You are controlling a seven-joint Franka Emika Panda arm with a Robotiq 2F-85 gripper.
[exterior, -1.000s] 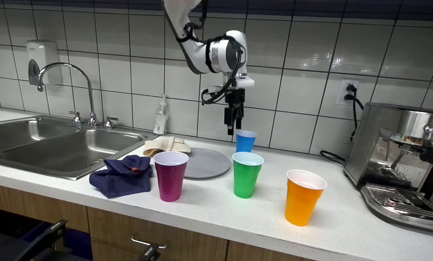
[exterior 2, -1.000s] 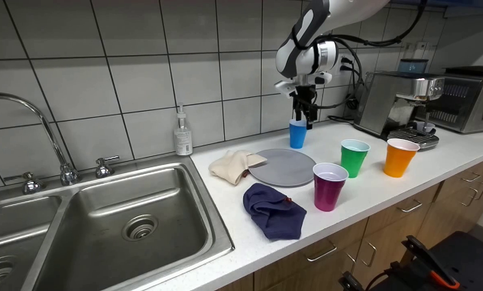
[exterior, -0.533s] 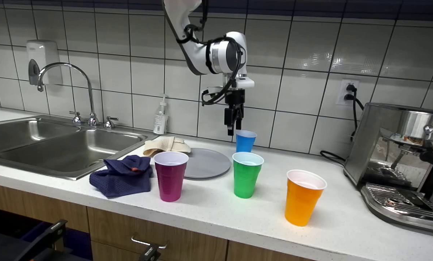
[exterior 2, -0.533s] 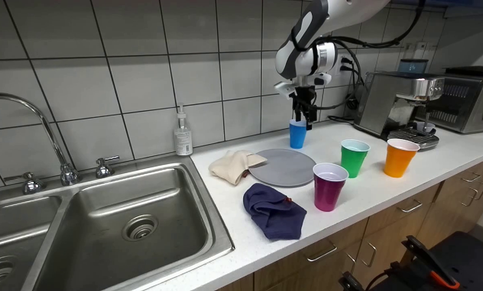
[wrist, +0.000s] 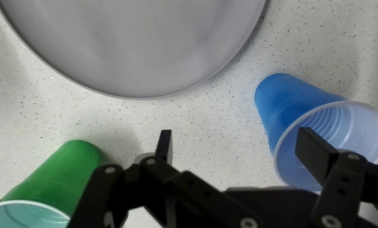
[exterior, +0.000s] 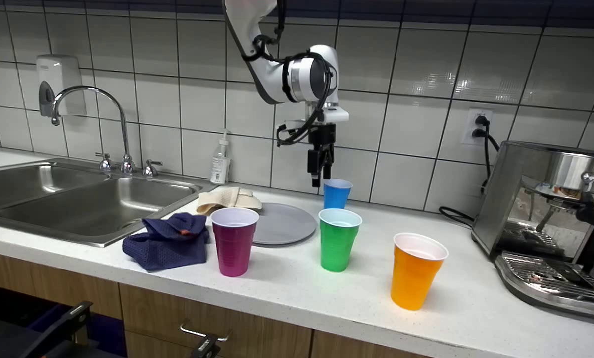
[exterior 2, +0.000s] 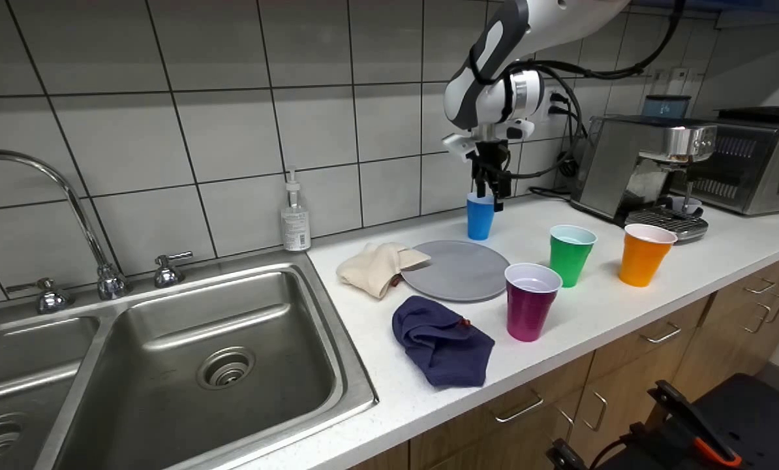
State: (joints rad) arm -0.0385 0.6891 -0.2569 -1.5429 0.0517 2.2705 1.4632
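My gripper (wrist: 238, 144) stands open, with bare counter and part of the blue cup seen between its fingers in the wrist view. One finger (wrist: 315, 155) overlaps the mouth of the upright blue cup (wrist: 280, 98); whether it dips inside or touches the rim, I cannot tell. In both exterior views the fingertips hang at about the height of this cup's rim. A green cup (wrist: 56, 174) stands on the opposite side of the gripper, lower left in the wrist view. The round grey plate (wrist: 138, 53) lies flat nearby. Nearer the counter's front are a purple cup (exterior: 235, 251) and an orange cup (exterior: 414, 278).
A beige cloth (exterior 2: 376, 267) overlaps the plate's edge, and a dark blue cloth (exterior 2: 442, 343) is crumpled near the steel sink (exterior 2: 337, 326). A soap bottle (exterior 2: 295, 222) stands by the tiled wall. The coffee machine (exterior: 541, 199) occupies the far end, with its cables (exterior: 458, 215) behind.
The arm has sunk very slightly over the last second. Cups, plate and cloths stay where they were, and the gripper's opening looks the same.
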